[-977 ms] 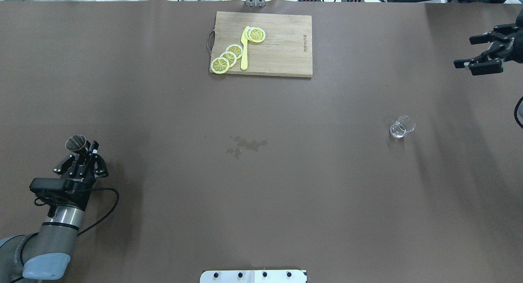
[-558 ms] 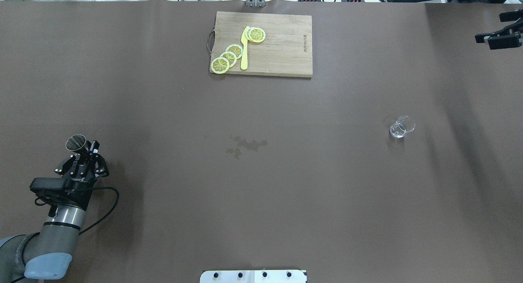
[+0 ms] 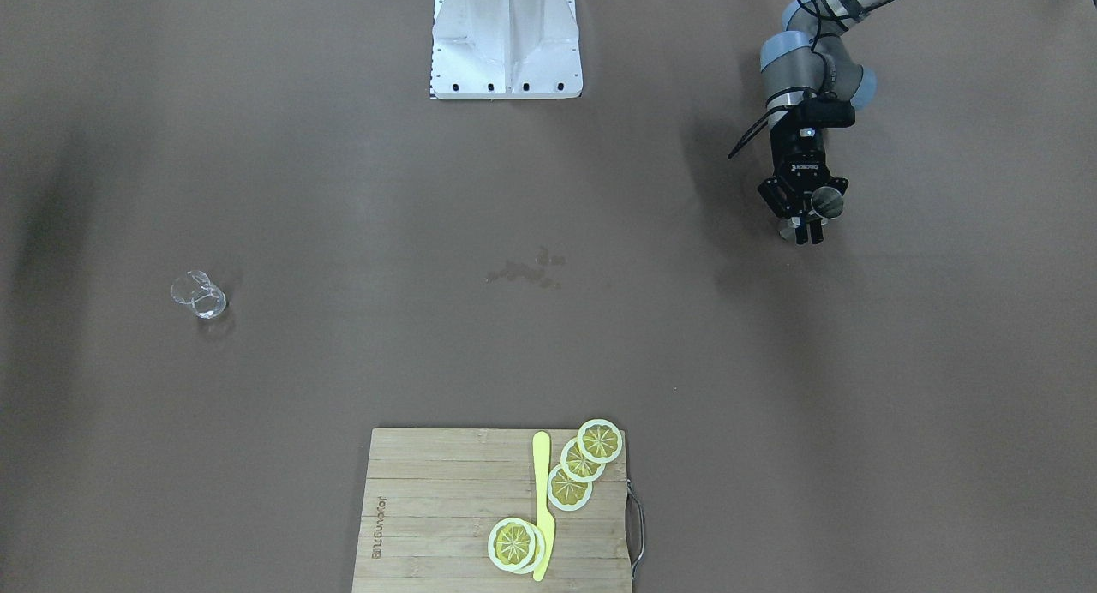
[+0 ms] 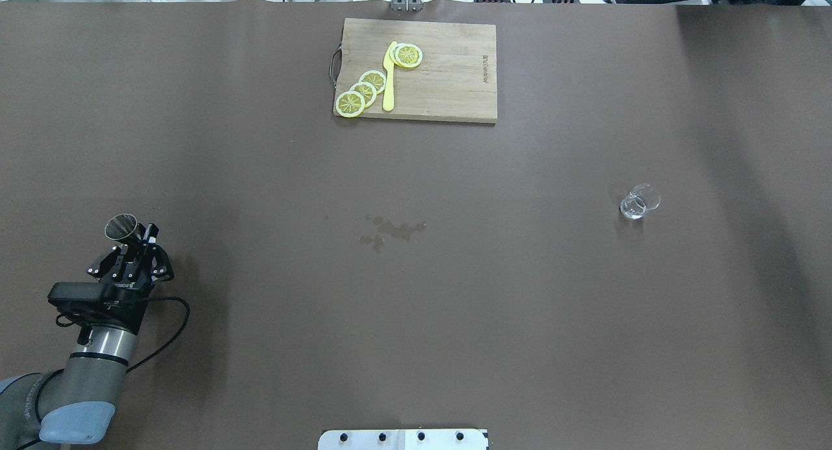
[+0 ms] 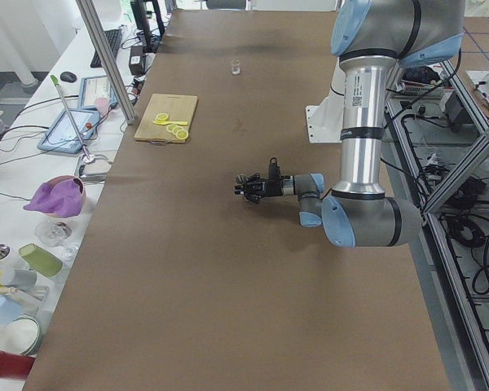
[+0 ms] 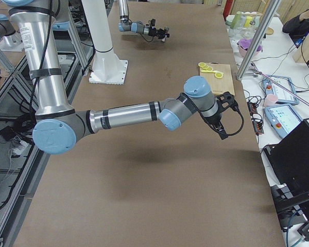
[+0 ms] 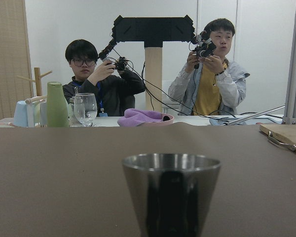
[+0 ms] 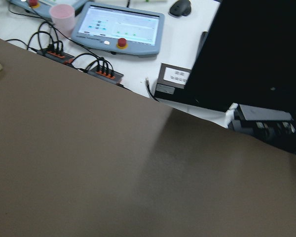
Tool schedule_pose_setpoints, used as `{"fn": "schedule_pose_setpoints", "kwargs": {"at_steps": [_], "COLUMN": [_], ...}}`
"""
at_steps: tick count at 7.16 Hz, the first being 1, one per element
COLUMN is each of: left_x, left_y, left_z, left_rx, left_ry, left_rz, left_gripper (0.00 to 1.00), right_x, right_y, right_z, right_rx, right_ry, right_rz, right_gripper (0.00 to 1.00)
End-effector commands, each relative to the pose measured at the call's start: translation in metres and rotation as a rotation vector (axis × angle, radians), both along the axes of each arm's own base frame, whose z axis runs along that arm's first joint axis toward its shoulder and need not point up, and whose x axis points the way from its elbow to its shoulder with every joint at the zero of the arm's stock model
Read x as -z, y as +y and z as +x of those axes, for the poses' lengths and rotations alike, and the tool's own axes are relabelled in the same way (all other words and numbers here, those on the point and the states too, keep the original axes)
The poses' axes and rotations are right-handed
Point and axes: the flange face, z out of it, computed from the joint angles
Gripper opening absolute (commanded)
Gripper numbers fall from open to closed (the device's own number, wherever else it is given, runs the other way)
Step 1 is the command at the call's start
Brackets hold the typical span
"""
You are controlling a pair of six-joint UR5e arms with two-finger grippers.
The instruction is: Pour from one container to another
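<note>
A small steel cup [image 4: 121, 227] stands upright at the table's left, also seen in the front view [image 3: 827, 201] and filling the left wrist view [image 7: 170, 192]. My left gripper [image 4: 144, 237] lies low and level, its fingers shut on the cup's narrow lower part. A small clear glass [image 4: 640, 201] stands alone on the right side of the table [image 3: 198, 295]. My right gripper [image 6: 220, 123] shows only in the right side view, raised over the table's far right edge. It is wide open.
A wooden cutting board [image 4: 448, 73] with lemon slices and a yellow knife lies at the far middle. Wet spots [image 4: 393, 229] mark the table's centre. Two people [image 7: 202, 74] sit beyond the far edge, near cups and a purple cloth [image 7: 143, 116].
The right gripper has moved away toward the far right and left the overhead view. The left gripper and the steel cup have not moved.
</note>
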Motion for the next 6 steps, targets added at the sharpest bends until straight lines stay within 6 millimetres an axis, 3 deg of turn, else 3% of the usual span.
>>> {"fn": "schedule_pose_setpoints", "kwargs": {"at_steps": [1,2,4,5,6], "left_x": [-0.001,-0.001,0.0,0.002,0.003], "left_y": [0.0,0.0,0.001,0.001,0.001], "left_z": [0.001,0.001,0.002,0.0,-0.001], "left_rx": [-0.005,-0.008,-0.01,-0.01,-0.005], "left_ry": [-0.008,-0.006,-0.008,-0.005,-0.003], "left_rz": [-0.003,-0.004,-0.004,-0.003,0.0], "left_gripper": [0.27,0.33,0.53,0.73,0.98], "right_x": [-0.001,-0.003,-0.07,-0.097,-0.106], "right_y": [0.037,0.056,0.117,0.14,0.151], "right_z": [0.02,0.029,0.056,0.066,0.071], "right_rx": [-0.029,-0.035,-0.066,-0.089,-0.1], "right_ry": [0.004,-0.027,-0.109,-0.134,-0.147], "right_rz": [-0.285,-0.403,-0.584,-0.641,-0.661], "right_gripper": [1.0,1.0,1.0,1.0,1.0]}}
